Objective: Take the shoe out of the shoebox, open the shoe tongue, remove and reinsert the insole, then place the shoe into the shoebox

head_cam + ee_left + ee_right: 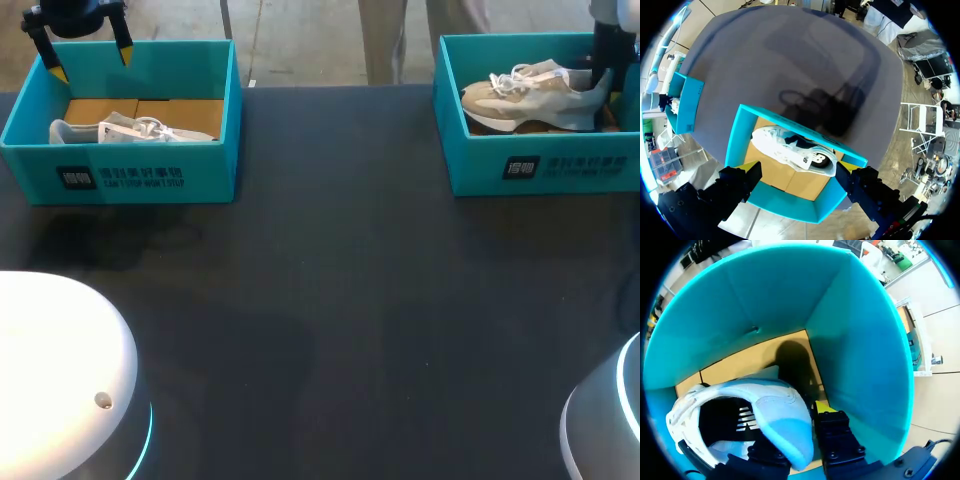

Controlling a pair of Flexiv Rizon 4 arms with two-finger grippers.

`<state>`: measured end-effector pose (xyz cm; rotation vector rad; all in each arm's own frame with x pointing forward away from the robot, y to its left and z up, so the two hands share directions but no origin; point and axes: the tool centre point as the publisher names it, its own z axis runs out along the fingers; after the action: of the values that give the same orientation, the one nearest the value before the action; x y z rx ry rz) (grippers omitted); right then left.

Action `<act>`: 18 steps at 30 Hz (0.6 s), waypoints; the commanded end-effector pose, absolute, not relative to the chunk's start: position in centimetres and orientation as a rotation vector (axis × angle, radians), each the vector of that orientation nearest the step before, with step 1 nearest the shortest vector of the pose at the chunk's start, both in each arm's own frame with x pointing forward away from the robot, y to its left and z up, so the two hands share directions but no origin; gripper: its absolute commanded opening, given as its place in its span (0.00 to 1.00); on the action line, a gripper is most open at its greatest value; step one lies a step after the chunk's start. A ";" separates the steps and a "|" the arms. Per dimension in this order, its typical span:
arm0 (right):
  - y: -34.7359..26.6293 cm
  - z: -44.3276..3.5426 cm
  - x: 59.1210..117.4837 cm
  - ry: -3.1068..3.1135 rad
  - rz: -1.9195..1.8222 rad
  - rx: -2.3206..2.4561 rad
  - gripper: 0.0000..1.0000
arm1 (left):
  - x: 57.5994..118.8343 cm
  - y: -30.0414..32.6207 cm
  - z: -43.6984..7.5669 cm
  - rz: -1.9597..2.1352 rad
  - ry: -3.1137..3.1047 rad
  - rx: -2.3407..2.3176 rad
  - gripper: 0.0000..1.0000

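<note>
Right gripper (801, 432) sits low inside right shoebox (470, 165) at tabletop (340, 300) far right, fingers nearly closed, pinching heel of beige shoe (530, 95). Shoe lies lengthwise left-right, toe left, heel right at this gripper; it is the nearer one, lift likely straight up. Left gripper (85, 55) hovers wide open, empty, over left shoebox (30, 170) far wall, white shoe (130, 130) inside.

Left shoebox (30, 165) and right shoebox (585, 170): teal, tan floors, black front labels with white print. Left shoe (120, 130) white and pale grey; right shoe (540, 100) beige, pale blue-grey heel, white laces. Worktop (350, 300) plain dark charcoal.
</note>
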<state>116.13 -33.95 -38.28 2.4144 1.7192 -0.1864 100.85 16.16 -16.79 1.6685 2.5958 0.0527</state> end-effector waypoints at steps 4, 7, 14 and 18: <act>-33.8 -37.3 116.1 1.722 -0.168 2.427 0.00 | 100.8 16.2 -16.8 0.056 2.596 1.669 1.00; -33.7 -35.8 115.4 1.727 -0.129 2.432 0.00 | 100.8 16.2 -16.8 0.056 2.596 1.669 1.00; -33.8 -32.4 114.5 1.714 -0.030 2.443 0.00 | 100.8 16.2 -16.8 0.056 2.596 1.669 1.00; -33.6 -30.5 114.2 1.716 0.025 2.440 0.00 | 100.8 16.2 -16.8 0.056 2.596 1.669 1.00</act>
<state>116.32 -33.86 -32.79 2.4677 1.7303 -0.0338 100.85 16.18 -16.79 1.6684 2.5959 0.0526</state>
